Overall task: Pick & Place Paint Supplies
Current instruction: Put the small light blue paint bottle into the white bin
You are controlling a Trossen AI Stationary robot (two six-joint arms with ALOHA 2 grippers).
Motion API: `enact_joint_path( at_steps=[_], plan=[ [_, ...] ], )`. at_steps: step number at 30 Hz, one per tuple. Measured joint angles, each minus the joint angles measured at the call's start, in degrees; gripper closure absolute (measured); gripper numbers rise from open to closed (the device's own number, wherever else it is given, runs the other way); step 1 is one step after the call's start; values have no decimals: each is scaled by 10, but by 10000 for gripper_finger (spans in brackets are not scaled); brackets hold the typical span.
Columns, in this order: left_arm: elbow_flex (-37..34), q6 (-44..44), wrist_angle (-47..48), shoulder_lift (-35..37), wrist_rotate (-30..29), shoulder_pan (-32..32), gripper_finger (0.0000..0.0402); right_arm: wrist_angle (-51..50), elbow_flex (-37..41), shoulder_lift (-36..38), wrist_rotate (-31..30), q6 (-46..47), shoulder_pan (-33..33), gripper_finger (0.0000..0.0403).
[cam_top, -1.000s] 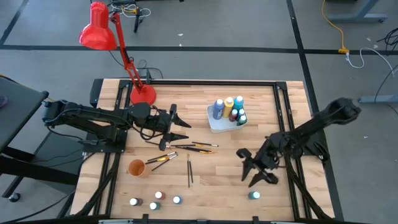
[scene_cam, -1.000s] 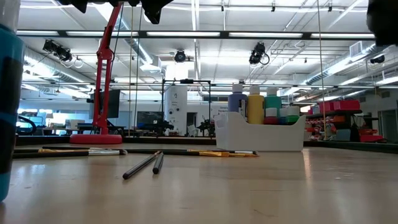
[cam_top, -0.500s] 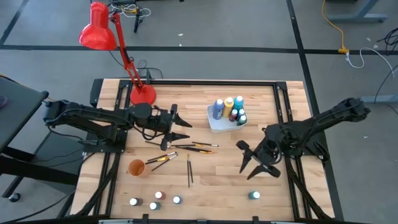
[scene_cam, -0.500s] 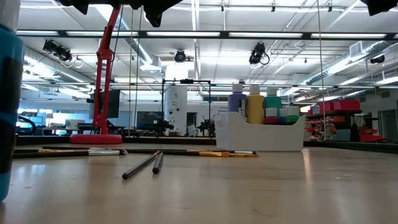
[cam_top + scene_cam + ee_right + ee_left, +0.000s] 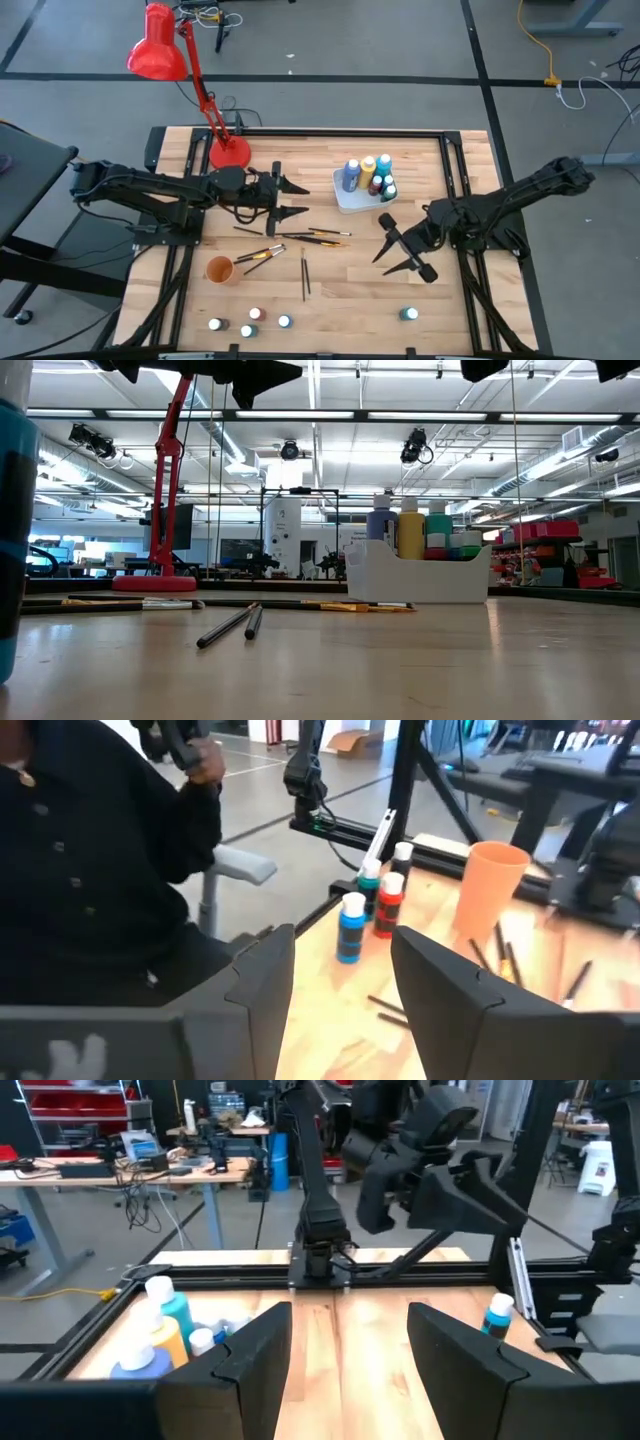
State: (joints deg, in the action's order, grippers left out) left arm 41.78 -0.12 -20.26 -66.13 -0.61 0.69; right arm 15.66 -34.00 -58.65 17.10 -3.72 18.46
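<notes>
Both grippers are open and touch nothing. My left gripper (image 5: 300, 199) (image 5: 350, 1320) hovers over the table's left-middle, pointing at the white tray. My right gripper (image 5: 386, 240) (image 5: 340, 950) hangs over the right-middle, between the tray and a lone teal bottle (image 5: 408, 313) (image 5: 497, 1315) standing near the near edge. Blue, yellow and teal bottles (image 5: 366, 174) (image 5: 410, 528) stand in the tray. Several thin brushes (image 5: 300, 237) (image 5: 230, 625) lie flat between the arms. A few more small bottles (image 5: 256, 320) (image 5: 370, 905) stand by the near-left edge.
The white tray (image 5: 345, 200) (image 5: 420, 575) sits right of the table's centre. An orange cup (image 5: 220, 268) (image 5: 490, 890) stands at near left. A red desk lamp (image 5: 228, 150) (image 5: 165, 490) stands at far left. A person in dark clothes (image 5: 90, 860) shows beyond the table.
My right gripper has risen and drawn back from over the lone teal bottle toward the far side and the tray, turning its fingers toward the table's left. It stays open. My left gripper has edged slightly toward the tray. Nothing on the table has moved.
</notes>
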Motion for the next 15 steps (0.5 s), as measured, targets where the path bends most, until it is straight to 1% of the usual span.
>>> enact_joint_path(
  at_steps=[4,7,9,11,15],
  plan=[
    [0,-8,3,0,2,0,191,15,0,0,-2,36,35,229],
    [0,-23,16,0,2,0,191,18,0,0,-13,50,80,227],
    [0,-27,26,0,2,1,191,7,0,-2,-32,51,115,223],
    [0,-27,28,0,2,3,191,-14,0,-8,-35,54,149,219],
    [0,-27,28,0,2,6,191,-69,0,-22,17,64,207,217]
  ],
)
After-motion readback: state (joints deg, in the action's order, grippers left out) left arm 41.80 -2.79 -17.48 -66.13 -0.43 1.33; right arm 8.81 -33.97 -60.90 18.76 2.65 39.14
